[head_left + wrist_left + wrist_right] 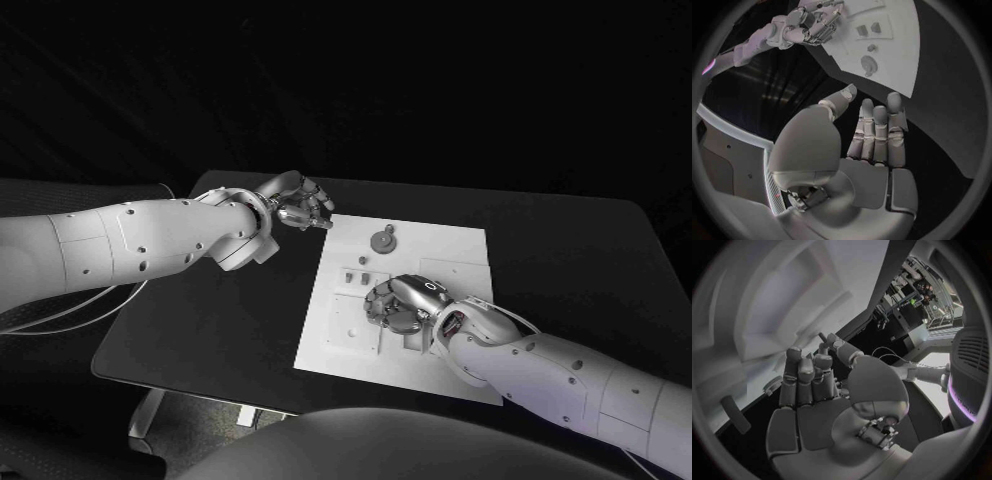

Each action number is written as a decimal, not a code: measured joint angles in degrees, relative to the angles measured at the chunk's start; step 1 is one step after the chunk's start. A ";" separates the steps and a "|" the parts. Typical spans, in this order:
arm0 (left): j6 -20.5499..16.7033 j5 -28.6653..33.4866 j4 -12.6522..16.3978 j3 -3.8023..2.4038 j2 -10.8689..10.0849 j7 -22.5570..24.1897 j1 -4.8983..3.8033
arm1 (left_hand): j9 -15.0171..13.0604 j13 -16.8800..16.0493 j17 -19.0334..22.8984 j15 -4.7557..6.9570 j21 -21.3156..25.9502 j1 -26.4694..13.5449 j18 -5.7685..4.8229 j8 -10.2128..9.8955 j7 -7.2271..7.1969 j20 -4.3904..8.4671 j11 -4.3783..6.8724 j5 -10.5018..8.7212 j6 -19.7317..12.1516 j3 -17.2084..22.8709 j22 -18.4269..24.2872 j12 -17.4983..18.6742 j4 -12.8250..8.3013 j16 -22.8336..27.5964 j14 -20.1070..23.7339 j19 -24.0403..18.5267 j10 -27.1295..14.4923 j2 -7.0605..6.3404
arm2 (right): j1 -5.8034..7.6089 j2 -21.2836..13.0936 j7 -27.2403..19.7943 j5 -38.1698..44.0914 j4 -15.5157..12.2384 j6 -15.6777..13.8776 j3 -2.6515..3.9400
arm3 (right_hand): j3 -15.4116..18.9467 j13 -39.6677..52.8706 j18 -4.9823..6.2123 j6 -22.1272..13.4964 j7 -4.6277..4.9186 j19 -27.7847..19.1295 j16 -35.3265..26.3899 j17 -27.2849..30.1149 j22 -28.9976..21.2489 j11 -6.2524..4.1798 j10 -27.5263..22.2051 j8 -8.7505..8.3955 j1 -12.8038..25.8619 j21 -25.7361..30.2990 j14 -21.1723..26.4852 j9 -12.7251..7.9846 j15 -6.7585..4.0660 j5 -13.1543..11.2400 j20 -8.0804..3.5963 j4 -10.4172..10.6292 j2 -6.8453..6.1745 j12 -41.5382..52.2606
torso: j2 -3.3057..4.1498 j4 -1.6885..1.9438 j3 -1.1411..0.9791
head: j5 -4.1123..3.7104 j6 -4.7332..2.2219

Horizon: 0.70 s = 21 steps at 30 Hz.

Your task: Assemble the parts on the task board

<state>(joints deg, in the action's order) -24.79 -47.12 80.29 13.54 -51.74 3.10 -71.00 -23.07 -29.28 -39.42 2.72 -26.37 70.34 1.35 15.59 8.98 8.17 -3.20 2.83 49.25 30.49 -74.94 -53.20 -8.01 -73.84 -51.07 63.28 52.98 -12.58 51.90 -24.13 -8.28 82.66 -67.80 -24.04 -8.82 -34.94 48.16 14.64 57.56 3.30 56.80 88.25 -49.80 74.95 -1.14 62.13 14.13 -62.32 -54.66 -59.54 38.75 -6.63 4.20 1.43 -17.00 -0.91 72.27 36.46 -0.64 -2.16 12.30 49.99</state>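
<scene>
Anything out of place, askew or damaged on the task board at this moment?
Nothing stands out. The task board lies flat on the black table, slightly turned. The round part sits at its far end. The right hand is over the board's middle; the left hand hovers beside it.

From my end the task board [433,245] sits mid-table [202,330], with a round part [384,240] near its far edge. My right hand [404,303] is over the board's middle; my left hand [296,203] hangs just off its far-left corner.
</scene>
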 measured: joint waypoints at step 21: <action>0.19 0.02 0.00 0.00 -0.01 0.00 0.00 | 0.00 0.00 0.00 -0.09 0.00 0.02 0.00 0.00 0.06 -0.01 0.03 0.00 -0.28 -0.16 0.02 0.00 -0.16 0.00 0.09 -0.01 0.03 0.43 | -0.03 -0.42 3.77 2.98 -0.21 0.45 -0.05 | -0.01 0.11 0.00 1.57 1.13 -0.21 0.00 -0.04 0.14 0.21 -0.20 0.50 -0.88 0.31 0.10 -0.04 0.11 0.01 0.21 0.01 0.45 0.00 | 0.00 0.03 0.03 | 0.44 0.00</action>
<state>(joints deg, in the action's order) -24.60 -47.10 80.29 13.55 -51.75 3.10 -71.00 -23.07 -29.28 -39.42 2.63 -26.37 70.36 1.36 15.59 9.04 8.16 -3.17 2.83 48.97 30.33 -74.92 -53.19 -8.16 -73.84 -50.98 63.27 53.01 -12.15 51.87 -24.55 -4.52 85.64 -68.01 -23.59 -8.87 -34.95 48.27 14.64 59.13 4.43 56.59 88.25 -49.84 75.09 -0.92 61.94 14.64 -63.20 -54.35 -59.44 38.71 -6.52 4.21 1.64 -16.99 -0.46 72.28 36.46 -0.61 -2.13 12.74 49.99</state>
